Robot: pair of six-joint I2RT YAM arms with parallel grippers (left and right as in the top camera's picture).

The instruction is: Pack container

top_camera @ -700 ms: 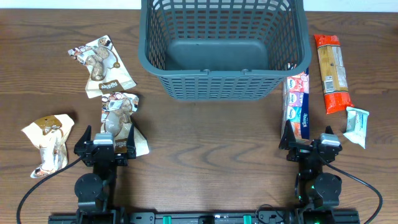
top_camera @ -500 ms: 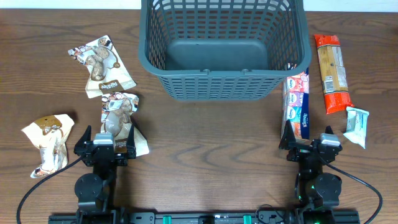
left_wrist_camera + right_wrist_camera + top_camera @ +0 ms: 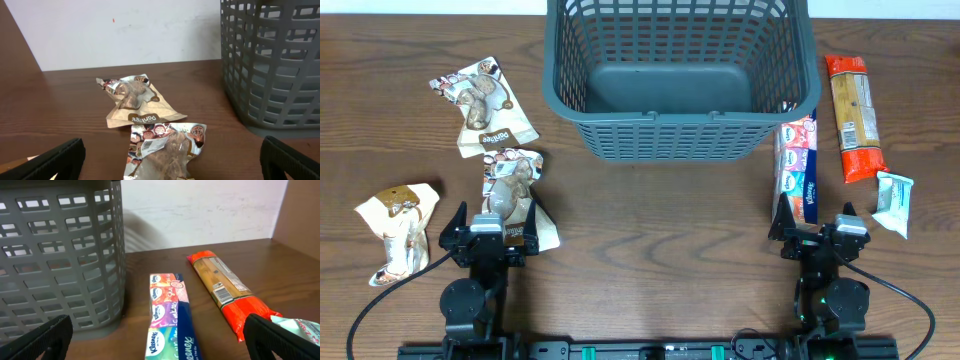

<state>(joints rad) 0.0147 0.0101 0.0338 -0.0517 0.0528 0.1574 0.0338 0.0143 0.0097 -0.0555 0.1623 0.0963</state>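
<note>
The large dark grey-blue plastic basket (image 3: 680,130), lattice-sided, stands at the far middle of the brown wooden surface (image 3: 650,230). Its far rim is cut off by the overhead frame.

The left claw (image 3: 488,232) and right claw (image 3: 820,232) both stand wide open, holding nothing.

The left claw covers the near end of one of three brown-and-white snack packets (image 3: 512,185) on the left.

On the right lie three items:
- one long pink-and-blue tissue pack (image 3: 797,165) – possibly touching the basket wall, near end under the right claw
- one orange pasta packet (image 3: 853,118)
- one small white-and-green sachet (image 3: 893,203) – print illegible
</note>
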